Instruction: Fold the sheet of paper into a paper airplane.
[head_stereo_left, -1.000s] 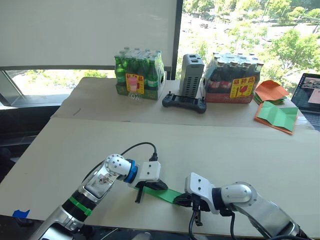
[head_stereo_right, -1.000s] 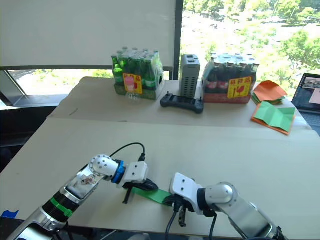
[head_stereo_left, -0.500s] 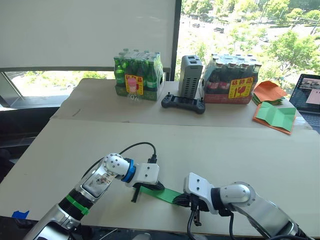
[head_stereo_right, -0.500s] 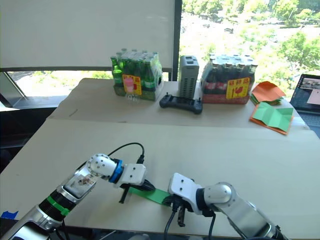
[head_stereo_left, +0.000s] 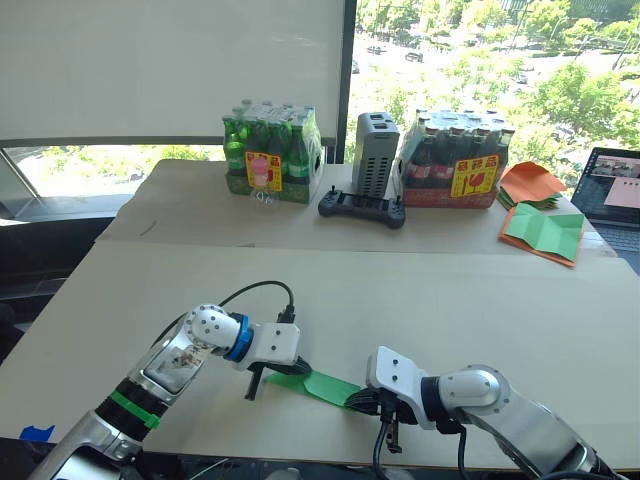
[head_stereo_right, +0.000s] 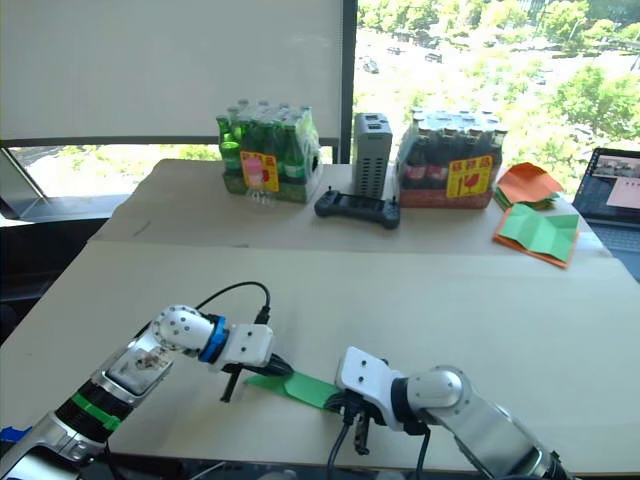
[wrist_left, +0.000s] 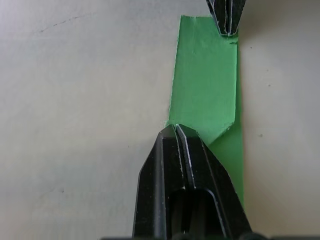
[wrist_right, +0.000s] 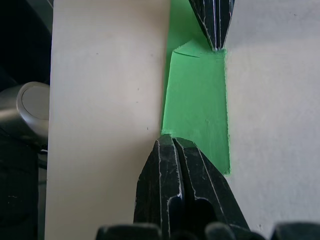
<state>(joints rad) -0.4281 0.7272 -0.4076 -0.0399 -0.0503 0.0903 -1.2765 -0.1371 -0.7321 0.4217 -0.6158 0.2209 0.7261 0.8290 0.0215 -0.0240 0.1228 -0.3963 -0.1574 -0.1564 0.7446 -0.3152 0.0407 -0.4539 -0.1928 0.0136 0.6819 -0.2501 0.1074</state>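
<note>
Grippers: left gripper (head_stereo_left: 268, 372) and right gripper (head_stereo_left: 372, 402) each have their black fingers pressed together, tips down on the sheet of paper (head_stereo_left: 322, 386), the right at its right end, the left short of its left end; whether they nip the paper or only press it flat, I cannot tell.
Key relation: folded into a narrow strip, the sheet lies between the two grippers with its long axis running from the left tip at about 10 o'clock to the right tip at about 4 o'clock; neither arm is nearer, only the right one touching an end.
Sheet position: flat on the near table (head_stereo_left: 470, 300), close to its front edge, at 6 o'clock in the head view.
Fold state: a slanted flap shows near the left tip in the left wrist view; as a judgement, more folds remain.
Counts, largest first: tables 2; green sheets 2; bottle packs 2, green (head_stereo_left: 267, 151) and dark (head_stereo_left: 457, 158), at 12 o'clock; laptop (head_stereo_left: 612, 190) 1 at 2 o'clock; grey box (head_stereo_left: 375, 155) 1; controller (head_stereo_left: 361, 207) 1.
</note>
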